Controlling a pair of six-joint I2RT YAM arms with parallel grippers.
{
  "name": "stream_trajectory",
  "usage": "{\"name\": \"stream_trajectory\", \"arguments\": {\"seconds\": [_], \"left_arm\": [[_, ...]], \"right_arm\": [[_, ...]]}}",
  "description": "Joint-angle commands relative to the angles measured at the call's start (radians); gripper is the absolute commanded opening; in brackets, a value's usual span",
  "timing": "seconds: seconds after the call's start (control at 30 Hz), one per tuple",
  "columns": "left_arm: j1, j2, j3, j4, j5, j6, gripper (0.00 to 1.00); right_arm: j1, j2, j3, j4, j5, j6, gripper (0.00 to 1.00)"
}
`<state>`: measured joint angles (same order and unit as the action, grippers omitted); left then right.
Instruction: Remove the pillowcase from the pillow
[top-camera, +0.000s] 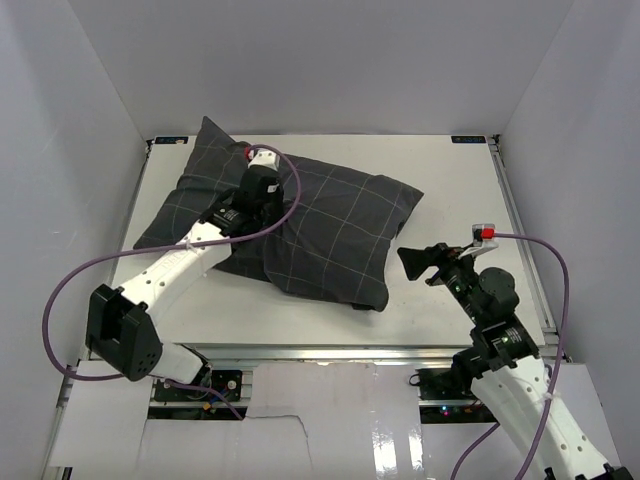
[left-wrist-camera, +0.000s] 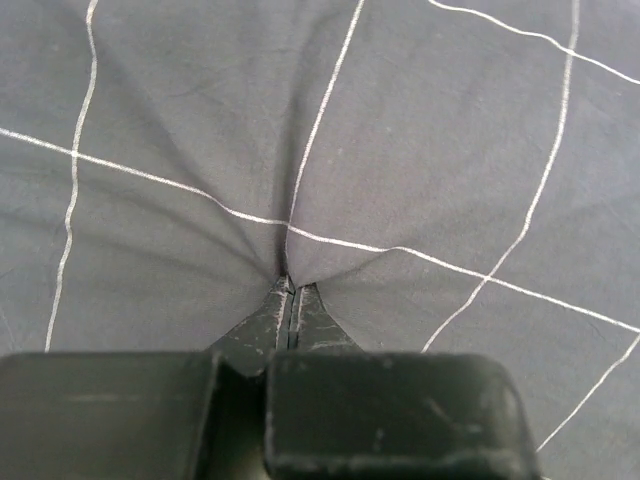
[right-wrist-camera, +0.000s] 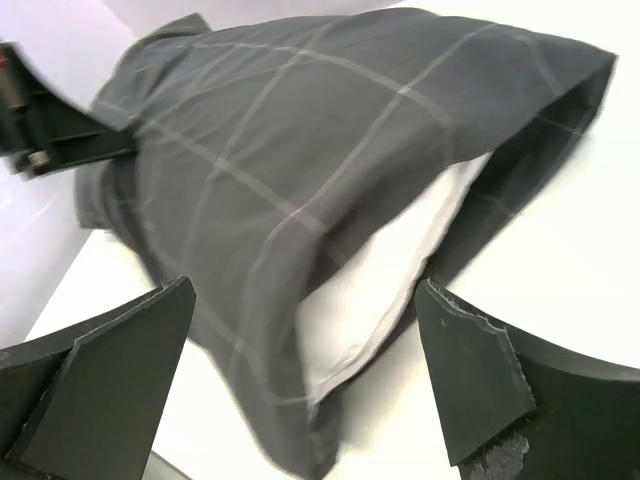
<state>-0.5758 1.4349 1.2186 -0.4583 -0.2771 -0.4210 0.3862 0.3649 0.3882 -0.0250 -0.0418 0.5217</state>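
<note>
Item 1: a large, soft, charcoal-grey fabric pillowcase (top-camera: 300, 225) with a thin light grid of lines. It lies wrinkled across the left and middle of the flat white worktop (top-camera: 450, 180). Its closed corner points to the far left. Its open mouth faces right and toward the near edge.

Item 2: a plump white plain-fabric pillow (right-wrist-camera: 380, 310), inside the pillowcase. Only a wedge of it shows, at the open mouth, in my right wrist view. From above the dark cloth covers it entirely.

Item 3: my left jaws, set down on top of the pillowcase near its middle. They are closed, with the two tips pressed together. A small pinch of grey cloth is caught at the tips, and creases and two grid lines converge on that spot. Cloth fills the rest of that wrist view.

Item 4: my right jaws, spread wide and holding nothing. They hang over bare worktop to the right of the pillowcase, apart from it. They face its open mouth, so the exposed white pillow edge appears between the two fingertips (right-wrist-camera: 120, 370).
</note>
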Motion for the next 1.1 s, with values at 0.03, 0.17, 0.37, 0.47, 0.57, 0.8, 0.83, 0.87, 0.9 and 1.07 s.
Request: {"name": "stream_trajectory", "arguments": {"seconds": [0.03, 0.17, 0.37, 0.47, 0.57, 0.8, 0.83, 0.87, 0.9, 1.07], "left_arm": [[-0.013, -0.063, -0.027, -0.014, 0.035, 0.031, 0.02], [-0.013, -0.082, 0.016, -0.045, 0.139, 0.007, 0.67], [-0.160, -0.090, 0.179, -0.112, 0.205, -0.021, 0.80], [-0.307, -0.001, 0.306, -0.192, 0.075, -0.019, 0.80], [-0.399, 0.089, 0.377, -0.203, 0.006, -0.027, 0.79], [-0.504, 0.329, 0.519, -0.236, -0.074, -0.012, 0.78], [-0.521, 0.356, 0.573, -0.264, -0.092, -0.012, 0.78], [-0.529, 0.387, 0.602, -0.281, -0.109, -0.012, 0.78], [-0.536, 0.447, 0.634, -0.299, -0.134, -0.010, 0.78], [-0.579, 0.581, 0.789, -0.396, -0.229, -0.013, 0.77]], "right_arm": [[-0.003, 0.045, -0.073, 0.120, 0.097, 0.057, 0.98], [-0.003, 0.088, -0.143, 0.192, 0.091, 0.119, 0.99], [-0.003, 0.010, -0.143, 0.154, 0.158, 0.133, 0.99], [-0.003, -0.064, -0.137, 0.096, 0.210, 0.138, 0.99], [-0.003, -0.142, -0.130, 0.030, 0.266, 0.136, 0.99], [-0.003, -0.296, -0.123, -0.056, 0.306, 0.126, 0.98], [-0.003, -0.320, -0.120, -0.059, 0.307, 0.118, 0.98], [-0.003, -0.328, -0.120, -0.072, 0.310, 0.115, 0.98], [-0.003, -0.334, -0.118, -0.078, 0.319, 0.112, 0.98], [-0.003, -0.343, -0.123, -0.089, 0.310, 0.103, 0.98]]}}
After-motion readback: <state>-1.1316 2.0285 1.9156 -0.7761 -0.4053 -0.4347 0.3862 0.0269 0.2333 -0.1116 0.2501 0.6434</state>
